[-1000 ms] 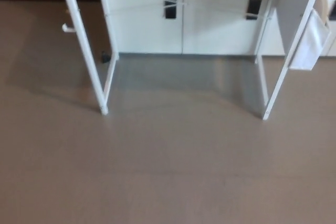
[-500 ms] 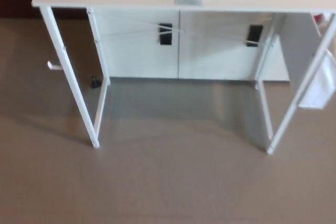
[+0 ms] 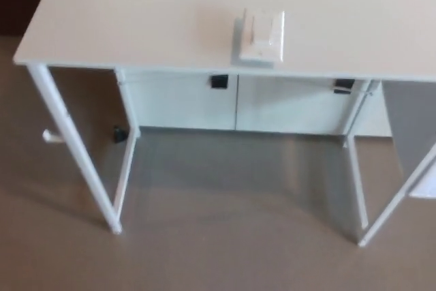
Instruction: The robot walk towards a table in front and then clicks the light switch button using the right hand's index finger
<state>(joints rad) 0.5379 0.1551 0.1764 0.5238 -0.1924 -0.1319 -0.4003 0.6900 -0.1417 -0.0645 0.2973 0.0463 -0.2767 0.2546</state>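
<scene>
One light switch [image 3: 261,35] lies near the white counter's [image 3: 122,25] front edge; open floor [image 3: 225,236] spreads before us. We see neither hand, so cannot tell finger state.

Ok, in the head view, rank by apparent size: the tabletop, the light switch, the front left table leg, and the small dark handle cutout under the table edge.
1. Tabletop
2. Front left leg
3. Light switch
4. Handle cutout, which sits farther from the camera, so its true size is unsure.
</scene>
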